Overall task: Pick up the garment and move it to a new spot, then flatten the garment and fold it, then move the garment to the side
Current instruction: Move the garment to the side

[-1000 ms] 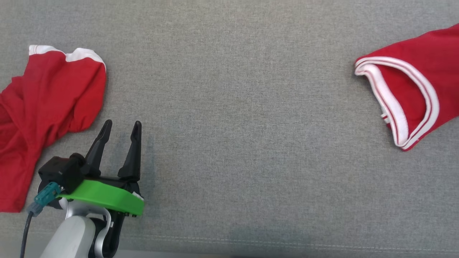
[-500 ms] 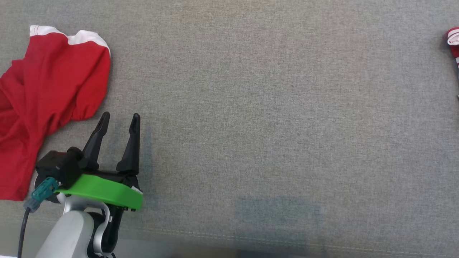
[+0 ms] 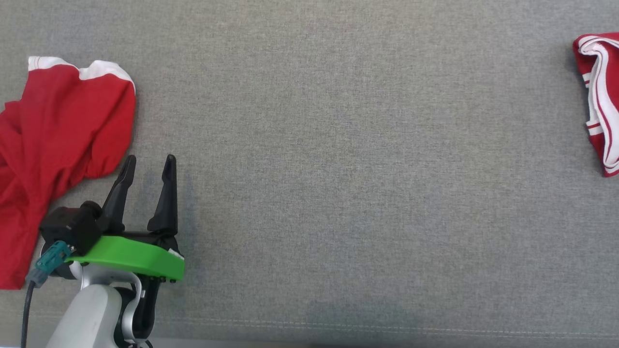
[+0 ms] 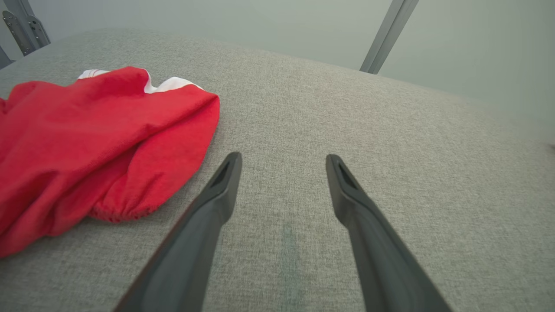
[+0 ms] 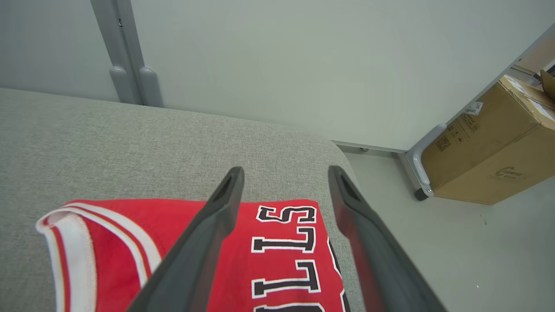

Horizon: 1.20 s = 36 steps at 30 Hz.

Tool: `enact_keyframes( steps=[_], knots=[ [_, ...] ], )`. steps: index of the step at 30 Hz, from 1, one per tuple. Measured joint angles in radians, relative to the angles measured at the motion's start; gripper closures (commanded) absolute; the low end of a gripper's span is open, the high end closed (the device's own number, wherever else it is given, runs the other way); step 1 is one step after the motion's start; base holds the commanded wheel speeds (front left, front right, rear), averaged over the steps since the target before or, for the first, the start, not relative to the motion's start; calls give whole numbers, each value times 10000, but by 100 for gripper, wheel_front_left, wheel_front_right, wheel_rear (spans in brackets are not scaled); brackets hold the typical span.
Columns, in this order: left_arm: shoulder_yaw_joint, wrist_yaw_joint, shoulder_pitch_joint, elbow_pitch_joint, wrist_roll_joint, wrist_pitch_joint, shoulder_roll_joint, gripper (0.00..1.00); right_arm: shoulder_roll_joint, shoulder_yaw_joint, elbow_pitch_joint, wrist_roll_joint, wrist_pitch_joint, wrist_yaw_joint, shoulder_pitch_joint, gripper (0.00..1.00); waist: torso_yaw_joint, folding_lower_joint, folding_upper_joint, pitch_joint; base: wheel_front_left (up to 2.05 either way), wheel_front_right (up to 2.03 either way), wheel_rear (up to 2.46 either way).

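- Left pincer point(image 3: 149, 163) sits at the near left, its dark fingers point(image 3: 166, 198) spread wide, pointing far, nothing between them.
- Its pale forearm point(image 3: 89, 316) rises from the near edge.
- Right pincer point(image 5: 286, 173) has its fingers parted, gripping nothing.

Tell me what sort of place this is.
Probably a lab or test bay: a grey fabric-covered work surface, bare wall panels on metal posts, and a cardboard shipping box on the floor.

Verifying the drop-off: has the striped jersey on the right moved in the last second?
Yes. Measured against the crumpled red garment at left, which holds its place, the jersey has shifted further right and bunched up narrower.
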Motion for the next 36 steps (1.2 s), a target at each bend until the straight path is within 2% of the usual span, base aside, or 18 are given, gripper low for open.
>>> enact_keyframes(
  steps=[3, 7, 12, 21, 27, 31, 36],
  knots=[
    [128, -2, 5, 372, -54, -81, -33, 0, 489, 167, -669, -407, -1135, 79, -9, 0, -160, 0, 0, -365, 0, 0, 0],
    [234, -2, 65, 740, -84, -140, -38, 0, 1237, 268, -1319, -479, -1990, 73, 205, 0, -328, -1, 0, -807, 0, 0, 0],
    [355, -2, 439, 1181, -82, -180, -44, 0, 2077, 474, -1655, -470, -2796, -29, 1360, 0, -514, 0, 0, -1427, 0, 0, 0],
    [510, -6, 1241, 1708, 19, -255, 36, 0, 3873, 1035, -2057, -485, -2780, -180, 3536, 0, -730, -1, 0, -2619, 0, 0, 0],
    [531, -17, 1647, 1787, 36, -257, 88, 0, 4449, 1193, -2130, -734, -2780, -190, 4484, 0, -865, -1, 0, -3214, 0, 0, 0],
    [548, -27, 1655, 1783, 109, -265, 75, 0, 4761, 853, -1985, -878, -2780, -192, 5087, 0, -932, -1, 0, -3573, 0, 0, 0],
    [621, -29, 1782, 1812, 111, -265, 33, 0, 5419, -165, -1977, -1383, -2778, -192, 5407, 0, -941, -1, 0, -3896, 0, 0, 0]
  ],
)
